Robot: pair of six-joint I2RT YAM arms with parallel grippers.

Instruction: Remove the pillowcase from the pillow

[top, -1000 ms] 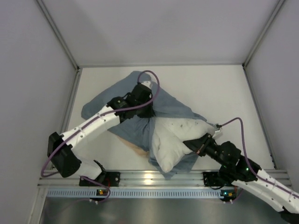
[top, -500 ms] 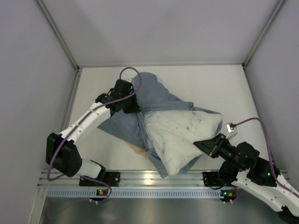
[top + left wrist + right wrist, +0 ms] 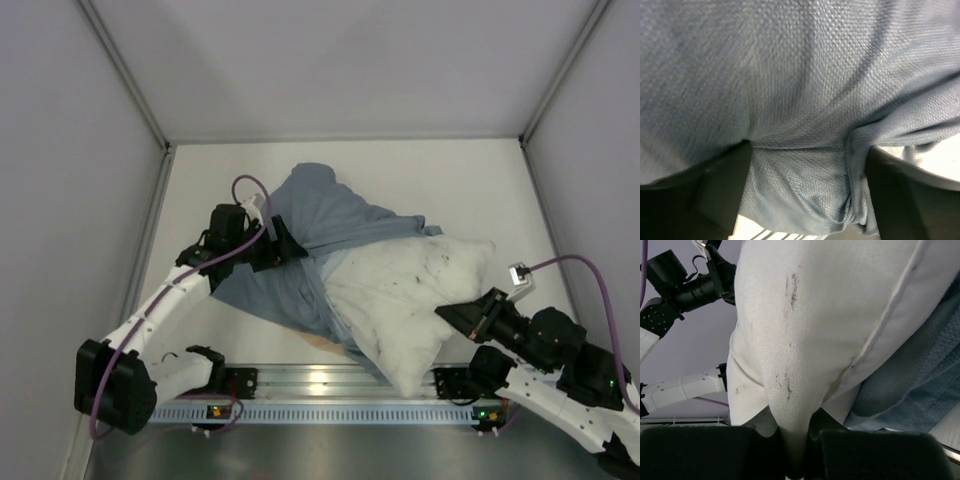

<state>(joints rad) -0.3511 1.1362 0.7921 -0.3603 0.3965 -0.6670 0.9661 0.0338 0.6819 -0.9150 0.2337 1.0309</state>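
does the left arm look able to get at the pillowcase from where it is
Likely yes: the left claw sits open against the pillowcase, cloth bunched between its fingers, with nothing else in the way.

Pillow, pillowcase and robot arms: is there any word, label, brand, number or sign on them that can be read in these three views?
None: no text can be read in any view.
The pillow bears only small dark specks, which are not letters.
The pillowcase is plain cloth and shows no tag or print.
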